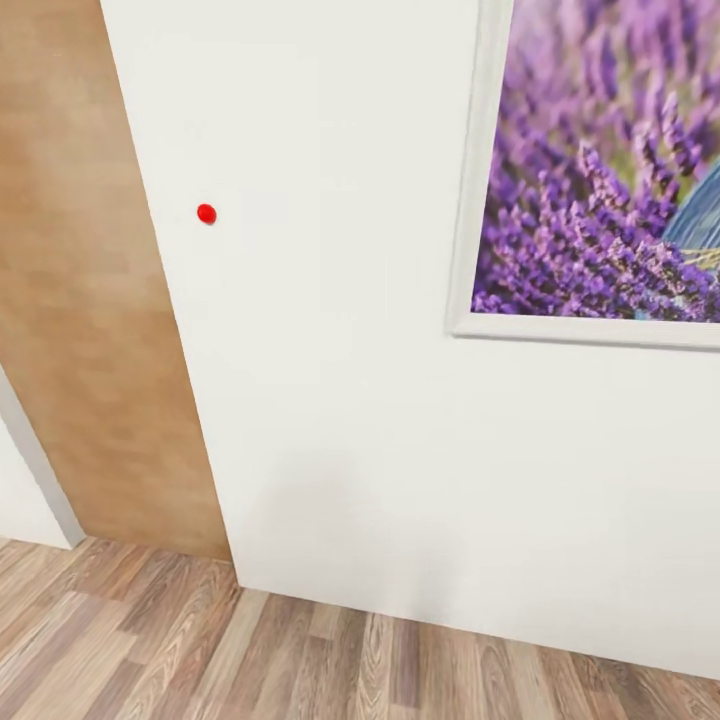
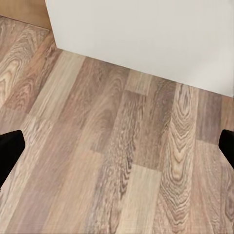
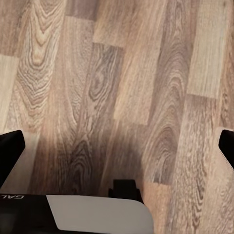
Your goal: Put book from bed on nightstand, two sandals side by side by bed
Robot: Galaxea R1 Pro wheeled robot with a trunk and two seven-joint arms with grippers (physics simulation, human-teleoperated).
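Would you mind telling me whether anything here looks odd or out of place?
Only a small red dot on the white wall, left of the framed lavender picture; what it is cannot be told. Otherwise nothing stands out.

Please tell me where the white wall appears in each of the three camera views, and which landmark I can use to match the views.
Head view: the white wall covers most of the picture, with a framed lavender picture at upper right.
Left wrist view: the white wall runs across the top, above the planks.
Right wrist view: the wall is not in it.
Shared landmark: the wood-plank floor.
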